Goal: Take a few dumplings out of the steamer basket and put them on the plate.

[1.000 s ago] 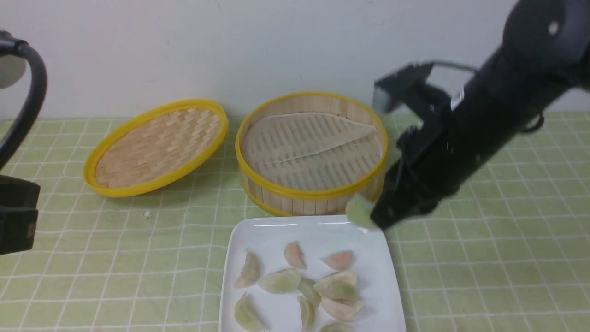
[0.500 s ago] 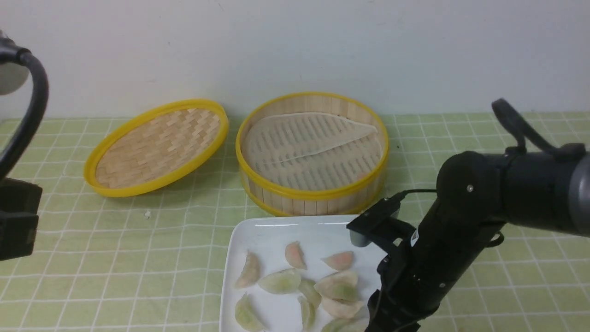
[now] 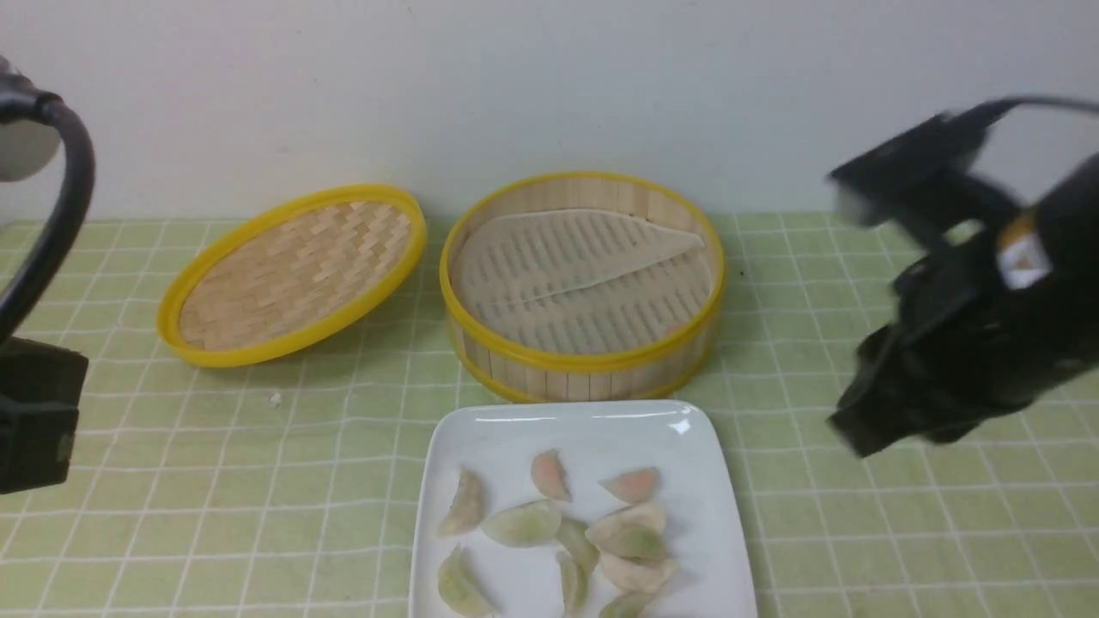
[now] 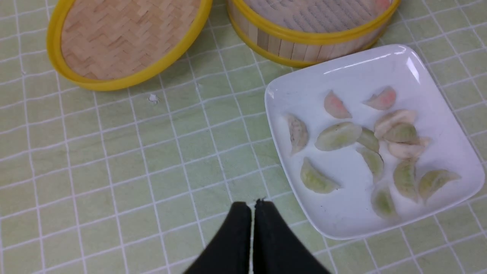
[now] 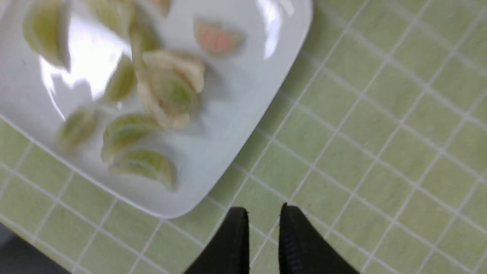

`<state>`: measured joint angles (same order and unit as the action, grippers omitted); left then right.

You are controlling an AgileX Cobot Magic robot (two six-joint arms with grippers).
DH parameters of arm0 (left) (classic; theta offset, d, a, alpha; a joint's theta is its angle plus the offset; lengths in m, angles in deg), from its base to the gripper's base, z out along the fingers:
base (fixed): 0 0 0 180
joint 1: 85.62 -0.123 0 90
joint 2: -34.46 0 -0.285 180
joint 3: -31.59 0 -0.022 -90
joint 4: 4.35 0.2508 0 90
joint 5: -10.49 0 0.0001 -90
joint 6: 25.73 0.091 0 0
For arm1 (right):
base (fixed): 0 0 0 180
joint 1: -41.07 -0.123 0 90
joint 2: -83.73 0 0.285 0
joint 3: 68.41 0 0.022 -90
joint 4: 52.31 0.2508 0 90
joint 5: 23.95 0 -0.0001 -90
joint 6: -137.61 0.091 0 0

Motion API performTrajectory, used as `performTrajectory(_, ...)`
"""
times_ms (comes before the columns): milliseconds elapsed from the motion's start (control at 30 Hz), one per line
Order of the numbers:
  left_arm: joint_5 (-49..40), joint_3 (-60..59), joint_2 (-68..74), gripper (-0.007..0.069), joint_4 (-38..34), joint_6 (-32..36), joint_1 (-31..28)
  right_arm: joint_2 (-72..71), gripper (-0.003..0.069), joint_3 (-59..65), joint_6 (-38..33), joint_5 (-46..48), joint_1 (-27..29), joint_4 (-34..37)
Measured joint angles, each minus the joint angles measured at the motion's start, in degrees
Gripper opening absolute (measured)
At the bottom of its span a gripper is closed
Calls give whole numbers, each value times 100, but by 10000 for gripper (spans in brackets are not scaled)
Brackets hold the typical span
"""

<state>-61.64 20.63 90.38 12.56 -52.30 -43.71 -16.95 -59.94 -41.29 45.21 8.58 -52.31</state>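
Dumplings [image 5: 146, 165] on plate [image 5: 236, 114] — near right end effector [image 5: 262, 213] (ajar, empty).

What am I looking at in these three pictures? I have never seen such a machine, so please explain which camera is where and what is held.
It is a robot with two arms, each ending in a two-fingered gripper. The wide picture looks forward from between the arms; the other two come from cameras on the wrists. On a green checked cloth stand a steamer basket, its lid beside it, and a white plate carrying the dumplings. The left gripper is shut and empty. The right gripper, near the plate, has its jaws slightly apart and holds nothing.
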Motion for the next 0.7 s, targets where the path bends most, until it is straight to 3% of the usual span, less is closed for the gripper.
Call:
performTrajectory(100, 140, 0, 0, -6, 0, 0, 0, -1788, 7, 91, 480, -362, 0, -170)
performTrajectory(333, 989, 0, 5, -6, 0, 18, 0, -4983, -12, 1463, 684, -1990, 0, -277)
performTrajectory(433, 1607, 0, 19, -6, 0, 40, 0, -6583, -13, 2592, 895, -2695, 0, -599)
performTrajectory(700, 2024, 0, 12, -6, -13, 126, 0, -7254, -13, 3663, 1628, -3331, 0, -1207)
